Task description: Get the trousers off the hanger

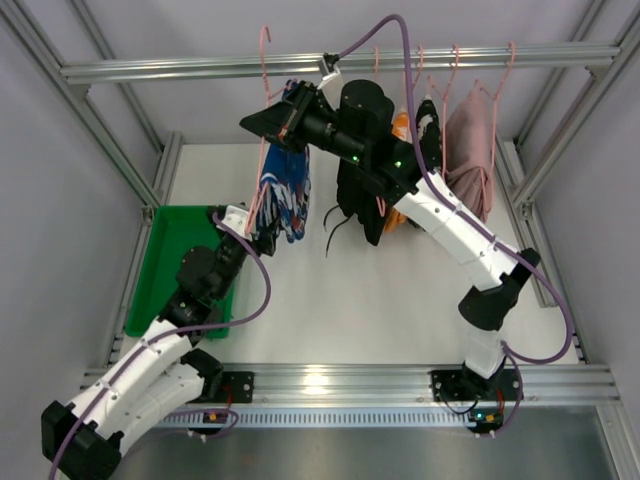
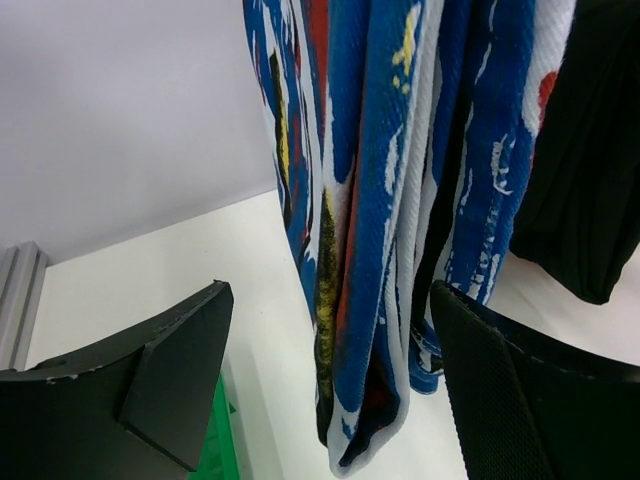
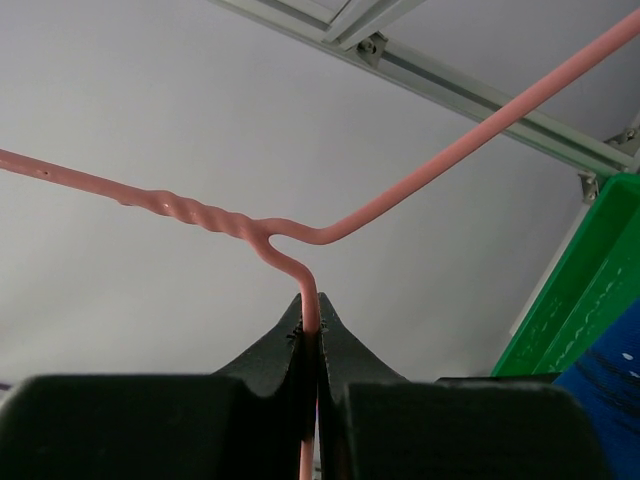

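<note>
Noted right gripper (image 3: 310,325) in the lower centre, dark jaws pressed together on the pink wire hanger (image 3: 500,120). Gripped just under the bend where the wire turns down out of the junction. Recorded one arm of the wire running up to the right edge, the other to the left through a twisted section (image 3: 190,210). Logged aluminium rail (image 3: 440,80) crossing the upper right against a plain pale background. Seen at the right edge: green bin (image 3: 580,290), with blue cloth (image 3: 610,390), white-flecked, in the lower right corner.

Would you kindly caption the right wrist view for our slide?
Right tool shut on the pink hanger just below its twisted neck; green bin behind.
</note>
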### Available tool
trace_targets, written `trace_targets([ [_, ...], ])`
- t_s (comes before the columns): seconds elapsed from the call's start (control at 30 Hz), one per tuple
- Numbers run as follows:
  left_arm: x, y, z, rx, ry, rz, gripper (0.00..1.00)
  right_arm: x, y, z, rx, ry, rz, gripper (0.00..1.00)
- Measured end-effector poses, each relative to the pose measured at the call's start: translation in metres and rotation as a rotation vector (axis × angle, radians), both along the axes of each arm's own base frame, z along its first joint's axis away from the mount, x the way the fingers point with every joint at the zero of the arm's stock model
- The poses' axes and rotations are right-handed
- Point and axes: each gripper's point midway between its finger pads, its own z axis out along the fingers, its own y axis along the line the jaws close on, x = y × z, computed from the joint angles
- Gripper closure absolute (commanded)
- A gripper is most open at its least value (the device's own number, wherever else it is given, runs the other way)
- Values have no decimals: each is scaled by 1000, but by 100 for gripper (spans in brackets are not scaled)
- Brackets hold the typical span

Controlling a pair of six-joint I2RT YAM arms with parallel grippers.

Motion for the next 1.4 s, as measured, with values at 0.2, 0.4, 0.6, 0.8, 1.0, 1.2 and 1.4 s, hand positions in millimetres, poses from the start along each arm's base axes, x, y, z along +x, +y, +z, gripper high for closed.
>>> trace_targets([
  [0.2, 6, 3, -4, 5, 15, 34, 21, 0, 2, -8, -14, 11, 5, 100],
  [0.4, 1, 6, 5, -21, -6, 35, 19, 0, 3, -12, -22, 17, 10, 100],
  [0.6, -4, 9, 13, -41, -28, 35, 20, 1, 3, -12, -21, 16, 9, 100],
  [0.8, -4, 9, 13, -43, -27, 34, 20, 1, 3, -12, -22, 15, 8, 100],
  [1.0, -4, 9, 13, -48, -25, 34, 20, 5, 0, -12, -22, 15, 0, 100],
  [1.2, -3, 10, 12, -52, -19, 40, 20, 9, -3, -12, -21, 15, -9, 100],
  [1.4, -3, 11, 12, -53, -17, 51, 20, 9, -3, -12, -21, 16, -10, 100],
])
